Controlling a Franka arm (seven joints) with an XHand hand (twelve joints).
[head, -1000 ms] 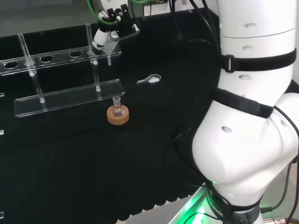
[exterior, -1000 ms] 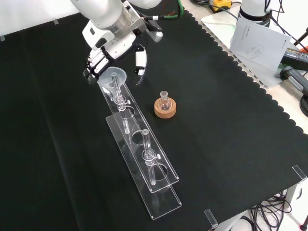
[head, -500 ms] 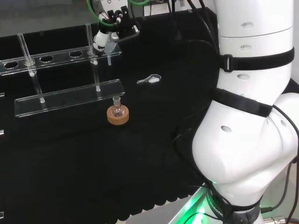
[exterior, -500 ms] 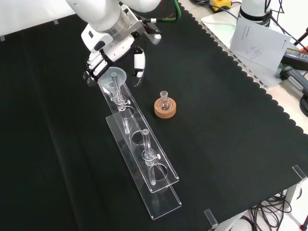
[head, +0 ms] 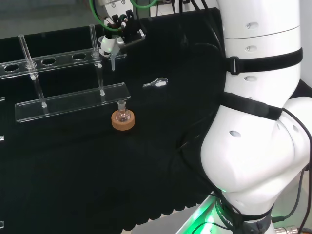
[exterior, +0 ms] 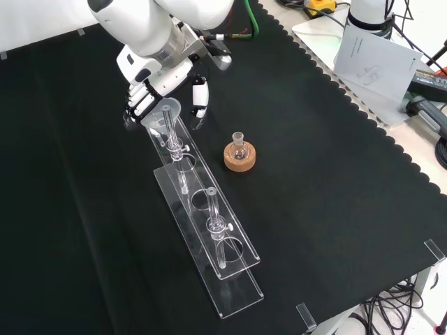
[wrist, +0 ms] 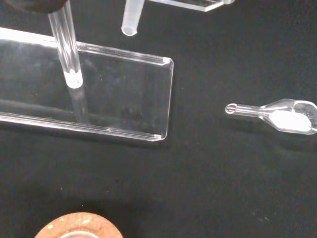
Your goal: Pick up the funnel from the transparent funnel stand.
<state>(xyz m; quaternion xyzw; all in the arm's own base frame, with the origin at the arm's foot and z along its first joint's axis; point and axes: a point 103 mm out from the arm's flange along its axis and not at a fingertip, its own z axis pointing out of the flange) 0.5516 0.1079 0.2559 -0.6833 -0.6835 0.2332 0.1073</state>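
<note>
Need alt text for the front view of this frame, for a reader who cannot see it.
The robot's black and white hand reaches down from the top of the view to the funnel at the far end of a clear funnel stand on black cloth. To the right, a small glass flask sits in a cork ring.

Head view from behind arm, front view from the side, both sharing funnel stand [head: 68, 101]
</note>
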